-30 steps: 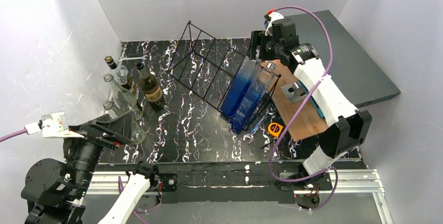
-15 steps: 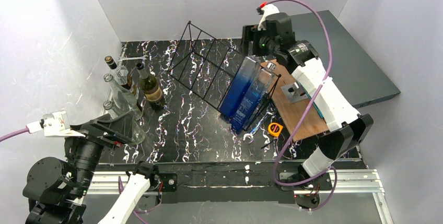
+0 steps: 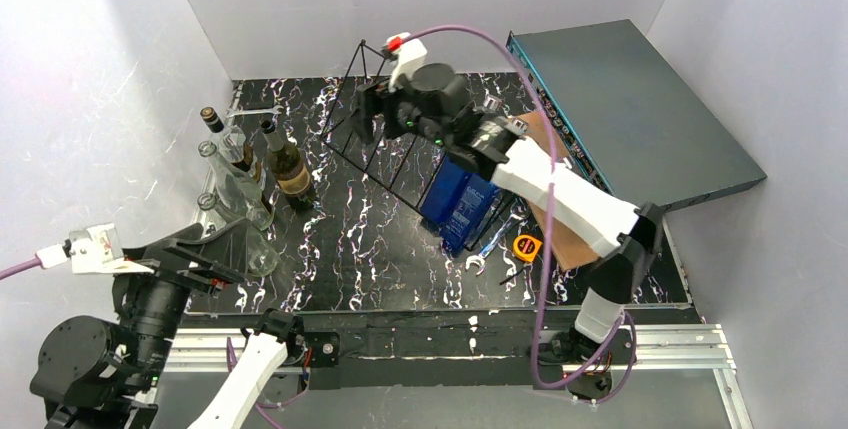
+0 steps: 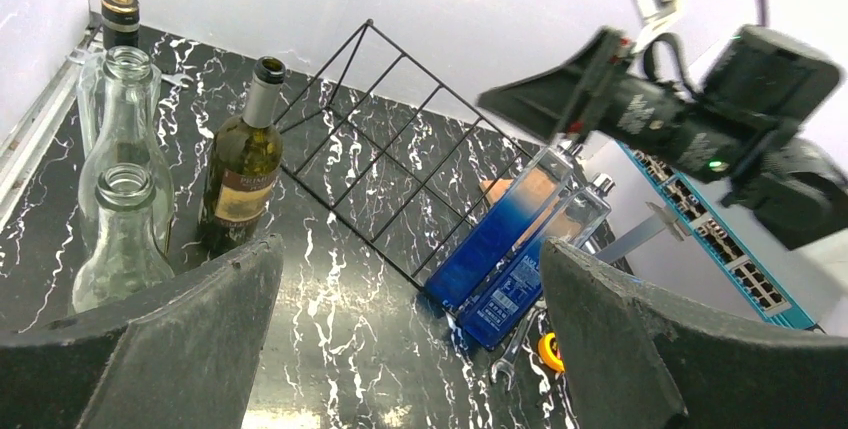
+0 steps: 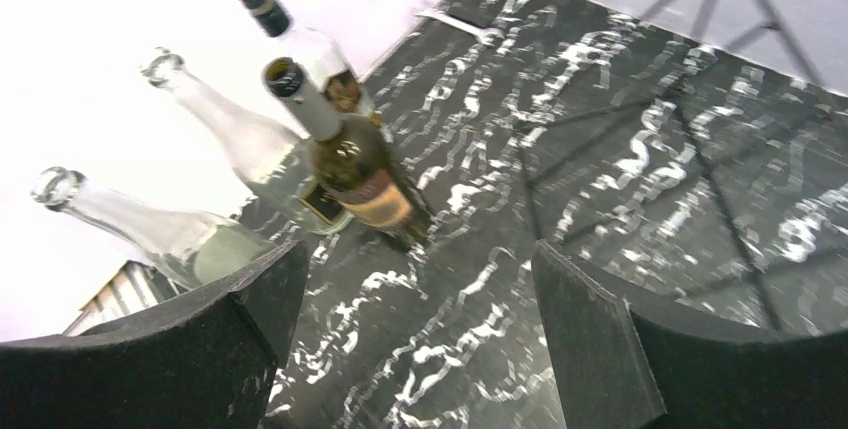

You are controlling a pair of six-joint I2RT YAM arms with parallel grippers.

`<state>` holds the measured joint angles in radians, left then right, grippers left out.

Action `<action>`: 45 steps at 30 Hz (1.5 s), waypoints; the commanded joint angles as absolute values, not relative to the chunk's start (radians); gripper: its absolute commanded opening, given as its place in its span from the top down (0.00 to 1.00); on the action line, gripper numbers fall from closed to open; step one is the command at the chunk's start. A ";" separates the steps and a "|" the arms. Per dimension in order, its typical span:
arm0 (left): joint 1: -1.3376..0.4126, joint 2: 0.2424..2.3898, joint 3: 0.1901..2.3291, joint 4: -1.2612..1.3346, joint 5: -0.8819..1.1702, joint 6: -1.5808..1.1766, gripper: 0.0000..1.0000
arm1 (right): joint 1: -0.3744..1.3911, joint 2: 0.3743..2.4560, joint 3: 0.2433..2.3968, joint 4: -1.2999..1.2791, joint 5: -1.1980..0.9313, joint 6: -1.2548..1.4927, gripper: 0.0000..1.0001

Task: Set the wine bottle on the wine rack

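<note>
The black wire wine rack stands at the table's back middle and also shows in the left wrist view. Two blue square bottles lean in its right end. A dark green labelled wine bottle stands upright left of the rack; it shows in the left wrist view and the right wrist view. My right gripper is open and empty above the rack's left part, facing that bottle. My left gripper is open and empty at the front left.
Clear glass bottles and a capped bottle stand by the left wall. A wooden board, a yellow tape measure and a wrench lie right of the rack. A grey box sits at the back right.
My right arm has swung left from beside the blue bottles to above the rack's left part, gripper still open. The left arm has barely moved.
</note>
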<state>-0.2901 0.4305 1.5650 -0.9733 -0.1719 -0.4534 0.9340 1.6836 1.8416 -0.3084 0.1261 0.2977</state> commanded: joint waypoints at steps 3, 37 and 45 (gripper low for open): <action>-0.293 0.408 1.616 -1.022 -0.197 -0.436 0.01 | 1.066 1.865 1.972 -0.040 0.164 0.294 0.07; -0.292 0.397 1.692 -1.120 -0.135 -0.461 0.01 | 1.181 2.514 2.490 0.241 0.393 0.069 0.18; -0.292 0.393 1.708 -1.144 -0.163 -0.450 0.01 | 1.181 2.548 2.518 0.288 0.417 0.046 0.38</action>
